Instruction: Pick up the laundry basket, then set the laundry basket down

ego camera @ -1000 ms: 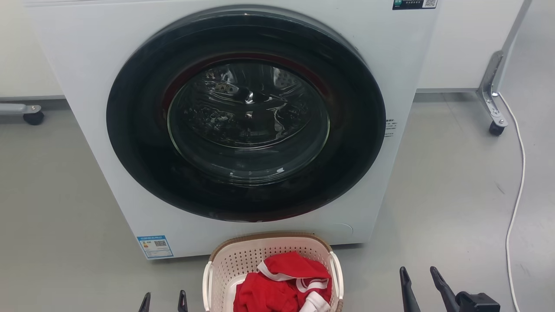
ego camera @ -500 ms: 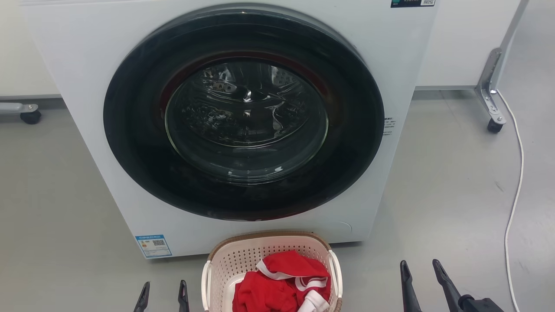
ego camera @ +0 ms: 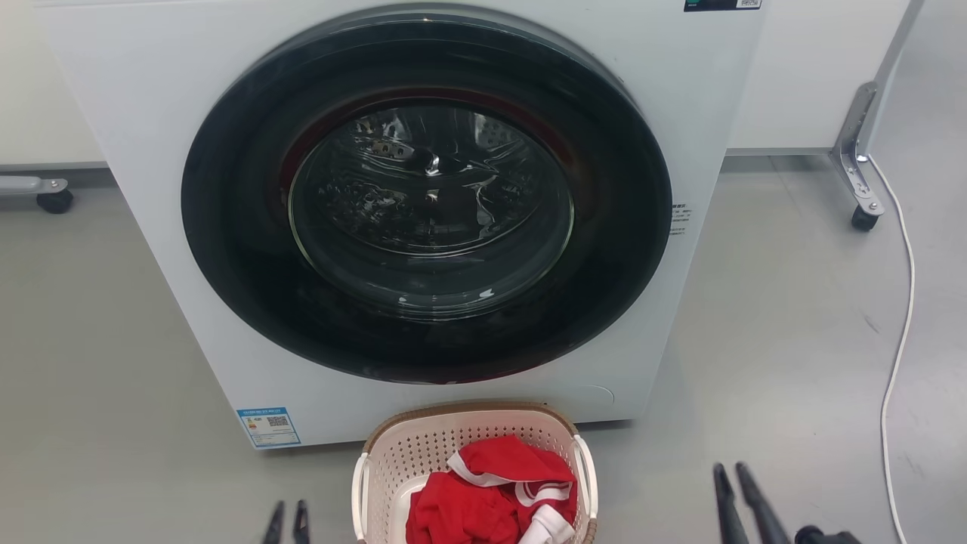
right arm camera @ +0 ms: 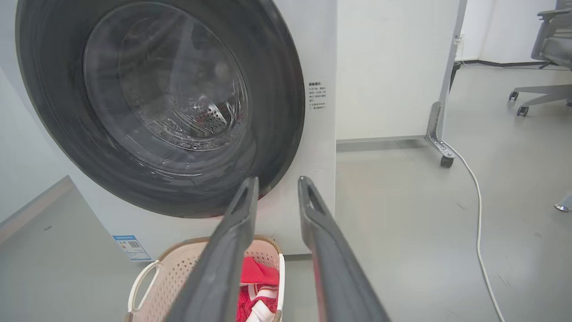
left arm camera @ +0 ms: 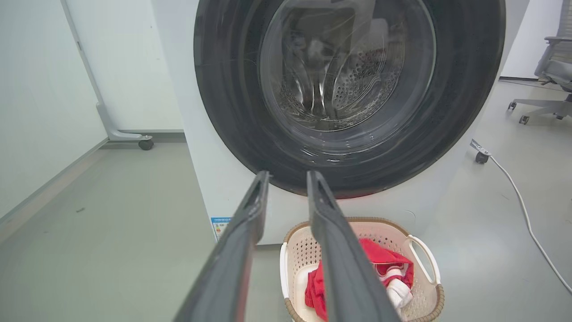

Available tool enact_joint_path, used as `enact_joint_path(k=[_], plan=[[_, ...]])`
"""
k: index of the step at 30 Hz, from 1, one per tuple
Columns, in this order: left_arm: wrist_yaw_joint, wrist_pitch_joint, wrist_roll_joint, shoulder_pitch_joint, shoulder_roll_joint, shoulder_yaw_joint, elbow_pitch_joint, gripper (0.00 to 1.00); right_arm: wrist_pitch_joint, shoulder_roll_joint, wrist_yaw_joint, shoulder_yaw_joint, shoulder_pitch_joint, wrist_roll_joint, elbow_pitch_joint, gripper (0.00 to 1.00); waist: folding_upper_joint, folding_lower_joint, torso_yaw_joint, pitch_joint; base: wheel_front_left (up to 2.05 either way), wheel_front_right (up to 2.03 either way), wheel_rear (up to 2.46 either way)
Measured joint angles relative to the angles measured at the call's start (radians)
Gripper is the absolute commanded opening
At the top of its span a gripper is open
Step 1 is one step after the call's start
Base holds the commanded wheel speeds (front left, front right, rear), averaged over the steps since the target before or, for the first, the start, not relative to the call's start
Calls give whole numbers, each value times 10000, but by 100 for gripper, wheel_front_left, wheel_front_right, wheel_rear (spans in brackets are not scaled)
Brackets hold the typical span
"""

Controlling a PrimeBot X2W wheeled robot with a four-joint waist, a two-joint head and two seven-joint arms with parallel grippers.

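- Cream-white perforated plastic laundry basket (ego camera: 462, 409), rounded-rectangular, with a brown woven-look rim. It sits on the grey floor (ego camera: 786, 340), low centre in the head view, close under the dark round door of the white front-loading washing machine (ego camera: 151, 113). Cannot tell whether the two touch.
- Contents: a crumpled red garment (ego camera: 468, 506) with white trim, heaped loosely below the rim.
- Left gripper (ego camera: 290, 505): near the basket's left side, not touching. Its long dark fingers (left arm camera: 241, 250) are parted by a narrow gap with nothing between them.
- Right gripper (ego camera: 729, 467): well apart from the basket on the right, likewise narrowly parted and empty.
- Handling (a judgement): a light load. The thin shell should be stiff enough to lift but likely flexes, and the smooth plastic may slip. The cloth is soft and may shift if the basket tips.
- Hold: the white loop handles look best, left handle (ego camera: 359, 491) and right handle (ego camera: 585, 472), one per gripper, lifted level.
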Motion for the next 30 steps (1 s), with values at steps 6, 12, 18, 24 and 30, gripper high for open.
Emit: enact_joint_path(k=[6, 12, 18, 24, 30], plan=[[-10, 46, -144, 140, -2, 10, 424, 0, 81, 33, 17, -13, 292, 111, 435, 0, 0, 0, -1, 12, 0, 0, 0], [-180, 222, -792, 97, -6, 165, 508, 0, 288, 73, 176, -284, 239, 798, 516, 0, 0, 0, 3, 60, 0, 0, 0], [-357, 481, -1770, -61, -10, 334, 612, 0, 520, 107, 316, -554, 80, 1751, 600, 0, 0, 0, 7, 98, 0, 0, 0], [-527, 715, -2769, -190, -21, 504, 708, 0, 786, 148, 485, -817, 2, 2619, 702, 0, 0, 0, 11, 136, 0, 0, 0], [-696, 1026, -3835, -453, -31, 696, 823, 0, 1064, 203, 639, -1131, -161, 3578, 803, 0, 0, 0, 16, 180, 0, 0, 0]])
